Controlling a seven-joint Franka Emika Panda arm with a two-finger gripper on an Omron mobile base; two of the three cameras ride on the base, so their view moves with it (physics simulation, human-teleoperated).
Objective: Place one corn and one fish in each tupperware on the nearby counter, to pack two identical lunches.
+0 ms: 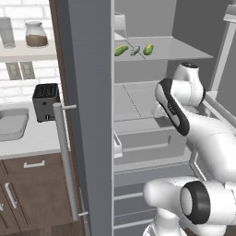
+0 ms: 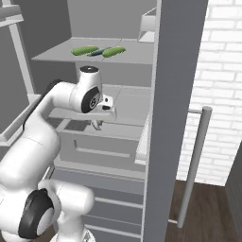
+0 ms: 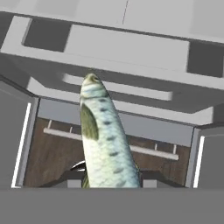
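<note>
Inside the open fridge (image 1: pixel 138 106), the gripper (image 3: pixel 111 177) is pinching a fish (image 3: pixel 105 140) at centre frame of the hand view. Judging by this, it is needing a level withdrawal, clear of the shelves, toward the pale counter (image 1: pixel 32 138) at left, where a tupperware (image 1: pixel 11 123) is waiting beside the toaster (image 1: pixel 46 101).

You had the open fridge (image 1: pixel 138 115) ahead — three items (image 1: pixel 134 50) on its shelf at twelve o'clock, toaster (image 1: pixel 46 101) and tupperware (image 1: pixel 11 124) on the counter (image 1: pixel 37 138) at nine.
</note>
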